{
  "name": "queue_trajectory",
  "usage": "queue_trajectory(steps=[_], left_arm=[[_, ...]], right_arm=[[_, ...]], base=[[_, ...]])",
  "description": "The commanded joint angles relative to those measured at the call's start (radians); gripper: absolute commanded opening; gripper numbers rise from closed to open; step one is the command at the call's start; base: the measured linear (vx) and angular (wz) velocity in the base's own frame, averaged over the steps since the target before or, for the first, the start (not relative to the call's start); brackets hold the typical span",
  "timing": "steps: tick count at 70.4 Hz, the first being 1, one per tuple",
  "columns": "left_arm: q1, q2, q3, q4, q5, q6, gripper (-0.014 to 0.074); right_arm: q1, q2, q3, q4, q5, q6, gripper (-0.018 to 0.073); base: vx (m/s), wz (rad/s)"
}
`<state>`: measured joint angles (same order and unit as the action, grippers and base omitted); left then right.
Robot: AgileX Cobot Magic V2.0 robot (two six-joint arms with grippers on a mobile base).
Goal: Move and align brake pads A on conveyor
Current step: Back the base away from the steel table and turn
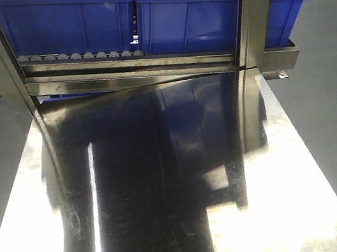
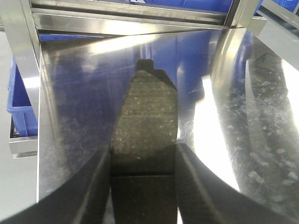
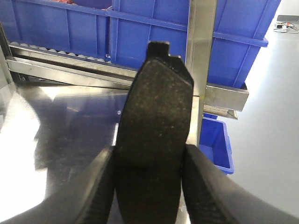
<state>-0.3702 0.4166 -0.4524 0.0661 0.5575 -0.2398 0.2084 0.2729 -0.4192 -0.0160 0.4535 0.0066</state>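
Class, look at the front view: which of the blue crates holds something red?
The left blue crate: red contents show above its rim. The right crate shows no red, only blue walls.

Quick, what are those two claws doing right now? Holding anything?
Left gripper: closed on a brake pad.
Right gripper: closed on a brake pad.

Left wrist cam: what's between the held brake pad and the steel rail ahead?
Only bare, shiny steel tabletop between brake pad and rail; left wrist view shows it.
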Motion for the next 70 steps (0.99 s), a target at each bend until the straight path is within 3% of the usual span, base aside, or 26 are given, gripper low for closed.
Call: queue_trajectory(steps=[1, 46, 70], left_arm=[[-0.002, 0.001, -0.032, 0.003, -0.091, -0.005, -0.0006], [-0.002, 0.001, -0.032, 0.003, -0.091, -0.005, -0.0006], [-0.002, 0.001, -0.032, 0.003, -0.091, -0.005, -0.0006]], right_arm=[[-0.005, 0.007, -0.026, -0.007, -0.099, 0.000, -0.0002], [-0.006, 0.007, -0.026, -0.007, -0.096, 0.000, -0.0002], [-0.006, 0.007, -0.026, -0.007, -0.096, 0.000, -0.0002]], base=[[0.00, 0.00], [-0.01, 0.04], [-0.13, 0.66]])
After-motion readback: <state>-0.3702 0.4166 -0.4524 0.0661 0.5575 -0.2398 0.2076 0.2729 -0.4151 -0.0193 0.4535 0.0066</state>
